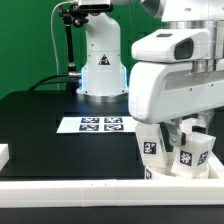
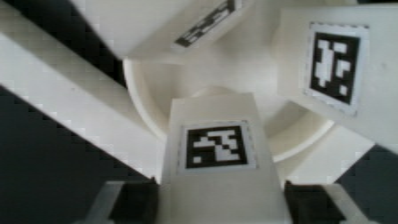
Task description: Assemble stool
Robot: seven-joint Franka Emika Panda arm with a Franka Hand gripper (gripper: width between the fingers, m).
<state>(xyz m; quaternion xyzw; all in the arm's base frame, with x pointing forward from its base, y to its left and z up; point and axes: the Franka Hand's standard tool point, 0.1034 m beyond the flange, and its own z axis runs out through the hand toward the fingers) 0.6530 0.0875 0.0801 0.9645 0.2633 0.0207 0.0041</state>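
Pincer (image 2: pixel 217 190) clenched on 1 white blocky plastic stool leg (image 2: pixel 221 140), its 2 dark fingers (image 2: pixel 125 200) flanking the tagged face. Behind sits the thick white round seat disc (image 2: pixel 267 60), with two other tagged legs (image 1: pixel 193 152) standing in it near the long white border rail (image 1: pixel 60 188). Judged: turn to screw it into the seat, keep the leg square, avoid nudging neighbours

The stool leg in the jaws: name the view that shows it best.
The wrist view: the stool leg takes up the lower middle of the picture, tag facing the camera. The exterior view shows the same leg small, mostly in plain view below the arm's hand.
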